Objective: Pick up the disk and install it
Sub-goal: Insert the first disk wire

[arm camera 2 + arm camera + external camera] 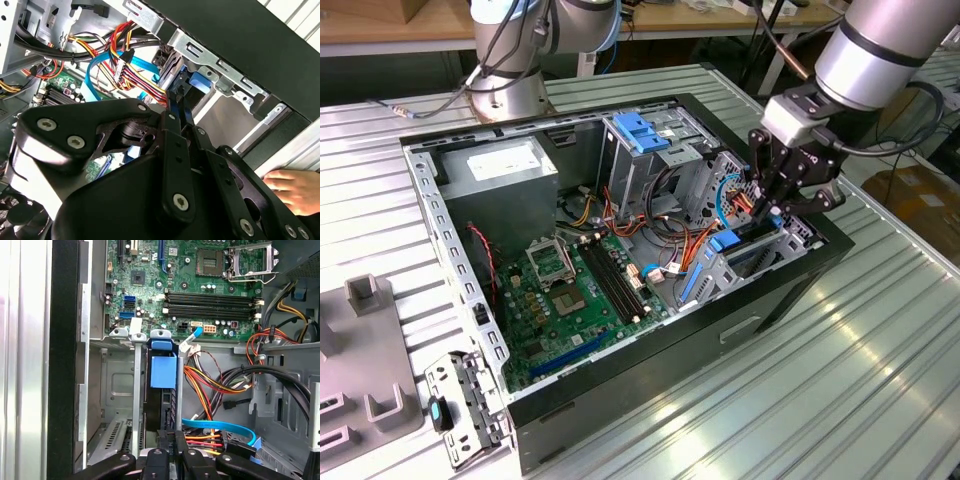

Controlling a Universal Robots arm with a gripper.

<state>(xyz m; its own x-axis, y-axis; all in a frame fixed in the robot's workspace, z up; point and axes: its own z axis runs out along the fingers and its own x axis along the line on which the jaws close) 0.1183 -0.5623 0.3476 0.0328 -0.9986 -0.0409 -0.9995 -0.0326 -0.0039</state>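
- Exterior view: open computer case (790,290) lies on its side on the ribbed metal table (820,400); the arm reaches in from the exterior view's right, wrist angled down over the drive-bay corner of the case.
- The pincer (767,212) hangs just above the bay at that corner, pointing down into the case, close beside the bundle of red, orange and blue cables (720,215).
- The disk (162,390) stands on edge in the bay, seen in the first wrist view: blue plastic rail and tab on its end, dark body below, flanked by the bay's two grey metal guides (136,390). It appears to sit well down between the guides; whether it is fully home I cannot tell.
- Pincer state: in both wrist views the black fingers (177,112) stand pressed close together, in line with the disk's edge. Whether they pinch the disk's rail or only touch it I cannot tell; contact point is hidden by the linkage.
- Step, as judged: the install half, with the disk already in its slot and the pick-up done.
- Next move calls for force straight along the guides, no tilt, and clearance from the cables beside the bay.
- A person's hand (292,187) rests outside the case wall, in the second wrist view.
- Motherboard (190,285) lies well apart from the pincer.
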